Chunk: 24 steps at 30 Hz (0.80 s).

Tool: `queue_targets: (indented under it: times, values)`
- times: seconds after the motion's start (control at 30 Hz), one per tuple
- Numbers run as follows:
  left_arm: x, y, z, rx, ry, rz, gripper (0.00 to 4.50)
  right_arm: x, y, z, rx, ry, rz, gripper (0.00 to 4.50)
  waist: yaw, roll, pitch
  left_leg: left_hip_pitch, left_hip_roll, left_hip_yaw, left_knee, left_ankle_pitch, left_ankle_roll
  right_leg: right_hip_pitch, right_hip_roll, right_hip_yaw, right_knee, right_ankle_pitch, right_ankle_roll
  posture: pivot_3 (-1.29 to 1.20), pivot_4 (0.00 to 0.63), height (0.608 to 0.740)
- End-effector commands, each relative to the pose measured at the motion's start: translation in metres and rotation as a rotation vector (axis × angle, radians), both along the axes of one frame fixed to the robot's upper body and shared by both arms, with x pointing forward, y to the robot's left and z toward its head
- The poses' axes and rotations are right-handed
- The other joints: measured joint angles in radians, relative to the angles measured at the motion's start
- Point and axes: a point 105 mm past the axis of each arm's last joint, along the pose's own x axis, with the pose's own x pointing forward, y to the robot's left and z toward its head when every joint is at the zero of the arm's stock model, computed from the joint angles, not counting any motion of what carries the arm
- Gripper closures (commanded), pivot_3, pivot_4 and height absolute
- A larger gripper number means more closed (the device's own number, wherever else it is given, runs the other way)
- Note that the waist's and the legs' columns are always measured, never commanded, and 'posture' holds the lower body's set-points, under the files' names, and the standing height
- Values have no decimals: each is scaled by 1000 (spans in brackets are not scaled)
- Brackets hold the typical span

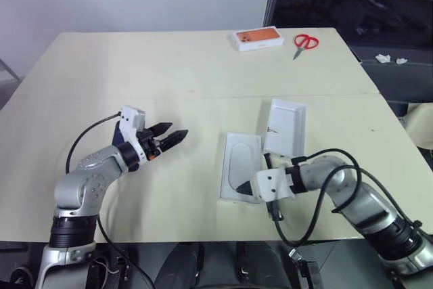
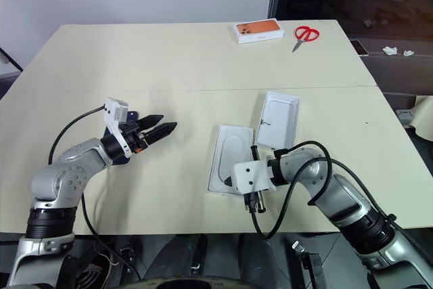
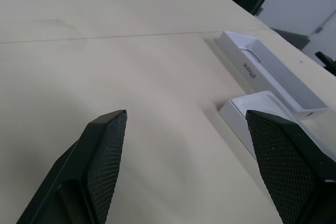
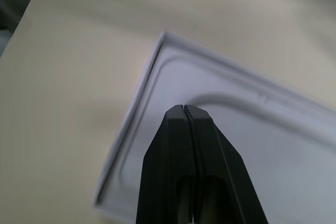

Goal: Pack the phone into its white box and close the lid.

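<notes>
Two head views, looking forward and down from above over a cream rectangular tabletop (image 1: 169,65), shared nearly the same scene, offset sideways. Left wrist view, low and level, faced across toward a shallow white cardboard tray (image 3: 273,72). Right wrist view, very close, pointed down onto a white moulded insert with rounded recess (image 4: 273,129).

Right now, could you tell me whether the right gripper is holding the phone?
No, the right gripper is shut with nothing between its fingers, above the white insert.

Open white box on table (image 1: 169,72) — scissors (image 1: 304,43) far off
</notes>
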Motion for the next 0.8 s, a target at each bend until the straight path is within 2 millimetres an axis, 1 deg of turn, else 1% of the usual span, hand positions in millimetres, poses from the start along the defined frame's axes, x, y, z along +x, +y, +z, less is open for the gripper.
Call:
queue_targets:
  times: [0.03,0.13,0.2,0.33,0.4,0.5,0.7,0.8]
  values:
    - [1,-1,8,-5,-37,-1,675,18,6,27,88,-127,-26,4478,0,0,0,0,0,0,0,0,0,0,0,0,0,0,0,0,150,740]
    - [1,-1,7,-6,-37,1,675,43,-2,37,85,-238,-82,4478,1,0,0,0,0,0,0,0,0,0,0,0,0,0,0,0,150,740]
    - [2,-1,7,-6,-35,1,675,60,-9,38,52,-304,-129,4478,1,0,0,0,0,0,0,0,0,0,0,0,0,0,0,0,150,740]
    - [2,-2,7,-8,-36,1,675,76,-18,32,-33,-400,-150,4478,0,0,0,0,0,0,0,1,-1,0,0,0,0,0,0,0,150,740]
    - [1,-2,8,-10,-38,1,675,82,-24,27,-91,-438,-152,4478,0,0,0,0,0,0,0,3,-6,0,0,0,0,0,0,0,150,740]
    - [1,-2,7,-8,-37,2,675,81,-25,20,-124,-449,-120,4478,0,0,0,0,0,0,0,4,-6,0,0,0,1,0,0,0,150,740]
    - [1,-1,6,2,-37,4,675,62,-6,8,-100,-401,-23,4478,-3,0,0,0,0,0,0,4,-6,0,1,0,1,0,0,0,150,740]
    - [1,-1,8,0,-42,7,675,57,2,4,-88,-387,-14,4478,-3,0,0,0,0,0,0,4,-6,0,1,0,1,0,0,0,150,740]
